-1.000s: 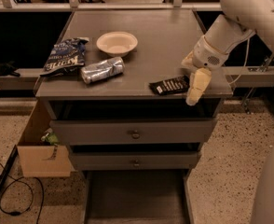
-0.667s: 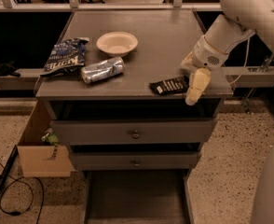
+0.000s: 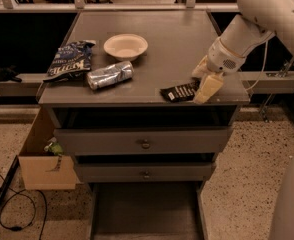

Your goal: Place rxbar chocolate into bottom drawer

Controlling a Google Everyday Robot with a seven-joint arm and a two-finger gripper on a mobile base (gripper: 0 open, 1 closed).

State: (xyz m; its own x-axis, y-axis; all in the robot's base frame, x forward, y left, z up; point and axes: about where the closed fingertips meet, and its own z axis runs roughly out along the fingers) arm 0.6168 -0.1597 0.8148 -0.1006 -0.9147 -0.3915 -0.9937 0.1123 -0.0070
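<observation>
One arm (image 3: pixel 267 19), jaws beside rxbar chocolate (image 3: pixel 178 92)

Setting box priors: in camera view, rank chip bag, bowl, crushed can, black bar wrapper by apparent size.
1. Dark-blue crinkled chip bag
2. Cream round bowl and crushed silver can: alike, not ranked
3. Small black bar wrapper, with the hand at its right end

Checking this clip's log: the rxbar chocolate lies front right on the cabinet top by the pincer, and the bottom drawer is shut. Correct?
No: the camera view shows the bottom drawer pulled open. The rxbar chocolate does lie front right by the pincer.
</observation>
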